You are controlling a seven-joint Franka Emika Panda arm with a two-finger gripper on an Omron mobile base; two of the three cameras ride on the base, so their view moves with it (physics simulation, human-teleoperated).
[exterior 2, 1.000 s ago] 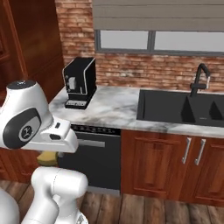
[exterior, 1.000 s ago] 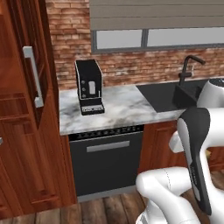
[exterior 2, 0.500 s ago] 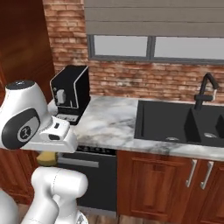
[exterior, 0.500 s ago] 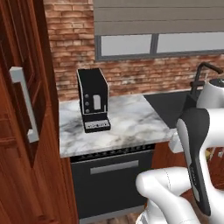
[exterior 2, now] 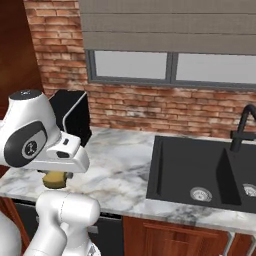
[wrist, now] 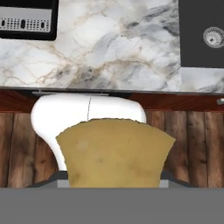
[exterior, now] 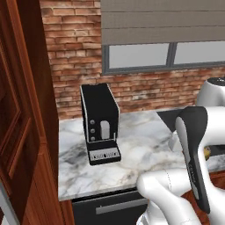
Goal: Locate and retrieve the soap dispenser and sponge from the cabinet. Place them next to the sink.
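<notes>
1. A white-grey marble counter runs under a red brick wall and a window with a lowered blind
2. A black coffee machine stands on the marble near the tall reddish-brown cabinet
3. The black sink lies recessed at the right, its faucet behind it and a round metal drain in the basin
4. The gripper hangs in front of the counter edge, closed on the yellow sponge, which hides the fingertips in the hand view
5. Wooden floor planks lie below the sponge
</notes>
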